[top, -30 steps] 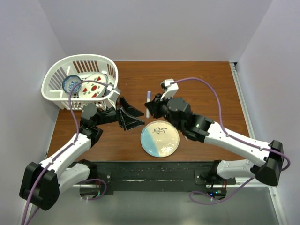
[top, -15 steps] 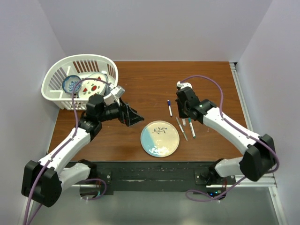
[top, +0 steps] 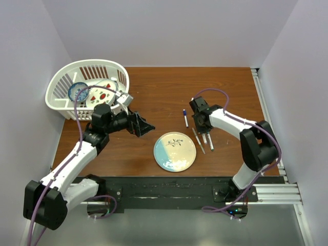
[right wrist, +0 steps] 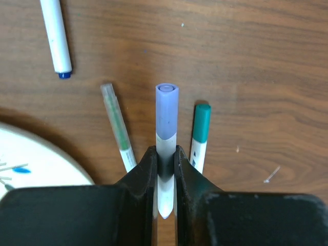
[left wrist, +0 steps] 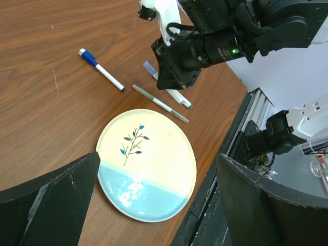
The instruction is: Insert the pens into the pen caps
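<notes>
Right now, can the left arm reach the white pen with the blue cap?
Probably yes. The left claw is open, and only bare wooden table lies between it and the white blue-capped pen; the right claw grips a white purple-capped pen nearby.

Bright, even light from overhead, pale walls evenly lit. Short soft shadows beside the pens (right wrist: 119,128) on the tabletop (right wrist: 256,61). White glare patch on the blue half of the plate (left wrist: 154,164). Left fingers (left wrist: 51,210) dark and soft-edged close to the lens. Everything further off crisp.
</notes>
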